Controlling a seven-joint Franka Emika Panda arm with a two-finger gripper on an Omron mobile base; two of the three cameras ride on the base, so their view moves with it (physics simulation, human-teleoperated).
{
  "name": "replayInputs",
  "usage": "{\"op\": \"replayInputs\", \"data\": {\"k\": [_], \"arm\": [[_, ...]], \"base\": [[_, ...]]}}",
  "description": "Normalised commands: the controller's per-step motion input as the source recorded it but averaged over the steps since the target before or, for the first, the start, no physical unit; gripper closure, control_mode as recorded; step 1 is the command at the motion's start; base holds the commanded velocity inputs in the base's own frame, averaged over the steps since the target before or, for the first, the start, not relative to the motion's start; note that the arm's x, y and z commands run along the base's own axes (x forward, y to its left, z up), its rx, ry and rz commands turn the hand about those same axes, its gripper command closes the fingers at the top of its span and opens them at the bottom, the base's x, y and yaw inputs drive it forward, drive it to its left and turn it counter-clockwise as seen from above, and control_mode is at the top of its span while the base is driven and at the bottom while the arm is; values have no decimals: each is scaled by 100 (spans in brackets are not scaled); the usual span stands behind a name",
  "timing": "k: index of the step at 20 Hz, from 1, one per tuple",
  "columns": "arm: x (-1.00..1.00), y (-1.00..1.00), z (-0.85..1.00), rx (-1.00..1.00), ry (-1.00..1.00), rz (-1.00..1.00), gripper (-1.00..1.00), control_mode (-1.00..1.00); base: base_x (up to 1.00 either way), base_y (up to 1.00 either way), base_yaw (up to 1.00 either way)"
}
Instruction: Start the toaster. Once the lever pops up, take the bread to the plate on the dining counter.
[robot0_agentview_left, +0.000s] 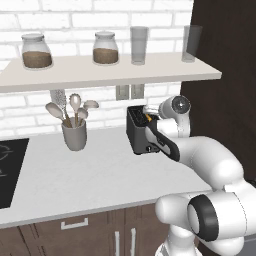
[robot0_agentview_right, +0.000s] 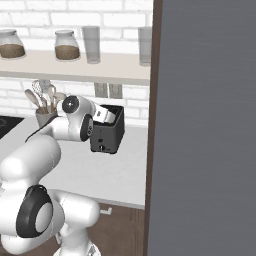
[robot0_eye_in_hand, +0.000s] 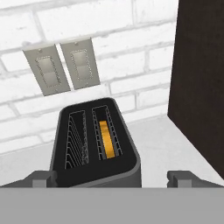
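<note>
Golden bread (robot0_eye_in_hand: 106, 139) stands on edge lengthwise in the toaster (robot0_eye_in_hand: 94, 144) under the spread claw (robot0_eye_in_hand: 114, 177)

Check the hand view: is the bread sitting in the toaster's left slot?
No. The bread sits in the right slot of the toaster; the left slot shows bare wire guides.

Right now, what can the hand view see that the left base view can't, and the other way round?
Hand view alone: down into the toaster's slots, with the left-hand slot empty, plus the open gripper with a fingertip at each side.

Left base view alone: the shelf with two jars and two glasses, the utensil holder, the stove and the arm.

Both: the toaster with the bread in it, the wall plates behind it, the brick wall and the grey counter.
</note>
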Motion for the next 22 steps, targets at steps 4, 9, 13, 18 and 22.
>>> {"op": "replayInputs", "data": {"k": [4,9,13,18,22], "arm": [[0,0,0,0,0,0,-100,-100],[0,0,0,0,0,0,-100,-100],[0,0,0,0,0,0,-100,-100],[0,0,0,0,0,0,-100,-100],[0,0,0,0,0,0,-100,-100]], "base": [[0,0,0],[0,0,0],[0,0,0],[0,0,0],[0,0,0]]}}
